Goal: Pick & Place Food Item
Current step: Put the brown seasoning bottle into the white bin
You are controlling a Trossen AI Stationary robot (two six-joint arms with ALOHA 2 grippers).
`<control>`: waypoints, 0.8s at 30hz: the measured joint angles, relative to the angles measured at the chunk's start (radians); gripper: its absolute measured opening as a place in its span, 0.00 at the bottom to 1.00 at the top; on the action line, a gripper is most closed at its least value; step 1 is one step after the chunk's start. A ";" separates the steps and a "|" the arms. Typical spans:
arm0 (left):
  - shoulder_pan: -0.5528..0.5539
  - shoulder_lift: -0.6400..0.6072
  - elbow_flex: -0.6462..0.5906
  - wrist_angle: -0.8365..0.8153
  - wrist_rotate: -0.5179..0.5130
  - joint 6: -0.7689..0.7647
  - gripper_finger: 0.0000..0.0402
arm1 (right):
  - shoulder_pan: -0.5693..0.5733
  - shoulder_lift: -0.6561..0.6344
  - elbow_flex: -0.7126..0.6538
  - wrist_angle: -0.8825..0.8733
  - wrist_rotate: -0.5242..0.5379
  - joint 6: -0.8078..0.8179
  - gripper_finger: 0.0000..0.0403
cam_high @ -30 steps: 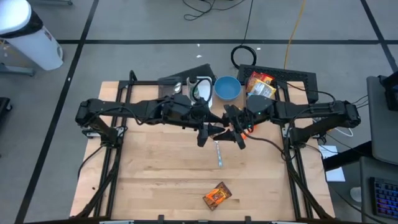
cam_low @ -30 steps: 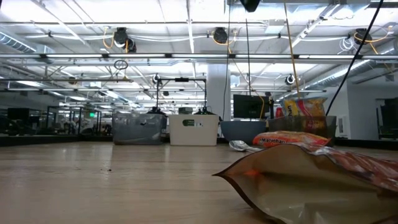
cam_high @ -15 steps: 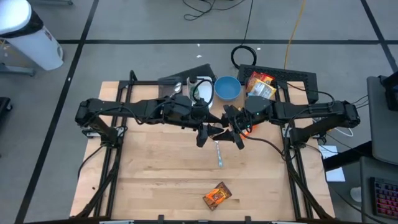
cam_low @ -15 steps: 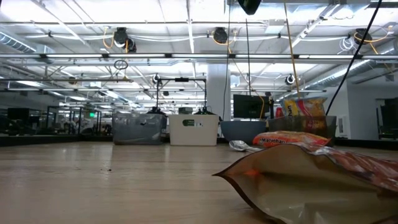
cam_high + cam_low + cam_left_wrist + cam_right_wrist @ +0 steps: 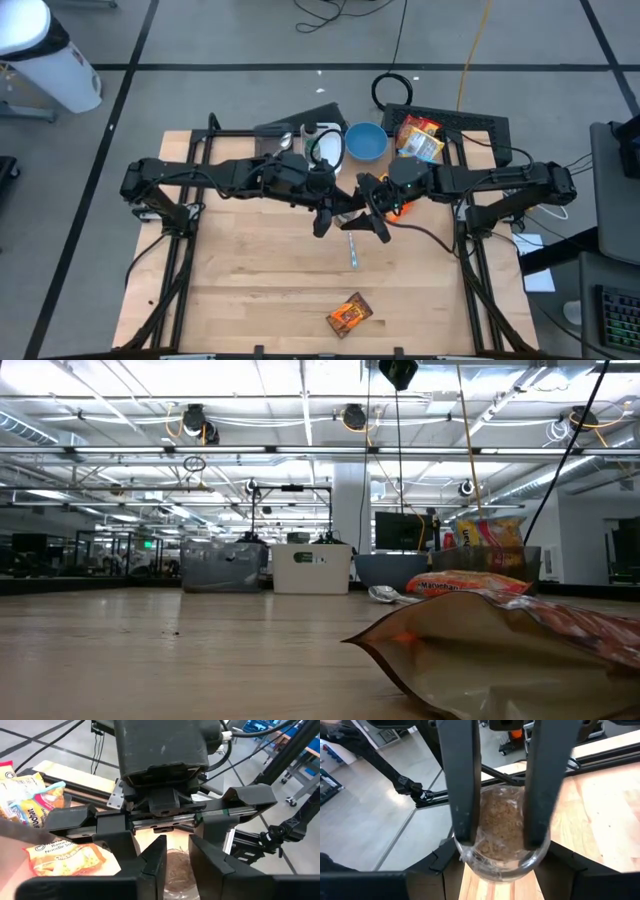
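Between my right gripper's (image 5: pixel 502 827) two dark fingers (image 5: pixel 462 790) sits a clear plastic-wrapped cup of brown crumbly food (image 5: pixel 501 832), pinched at both sides, held above mid-table. My left gripper (image 5: pixel 175 862) faces it, jaws narrow around the cup's other end; contact hard to judge. From above both grippers meet and hide the cup. Wooden table (image 5: pixel 250 280) holds a metal spoon (image 5: pixel 353 250) and an orange snack packet (image 5: pixel 349 314). Blue bowl (image 5: pixel 366 142) at far edge.
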 joint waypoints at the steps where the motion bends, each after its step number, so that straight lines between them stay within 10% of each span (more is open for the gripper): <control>1: 0.000 0.000 0.000 0.001 0.003 0.000 0.20 | 0.000 0.000 0.000 0.001 -0.003 0.000 0.46; 11: 0.031 0.002 -0.002 0.034 0.067 -0.048 0.28 | 0.000 -0.001 0.002 0.000 -0.004 0.012 0.46; 24: 0.052 0.004 -0.004 0.038 0.136 -0.109 0.62 | -0.002 -0.004 0.006 0.009 -0.030 0.033 0.46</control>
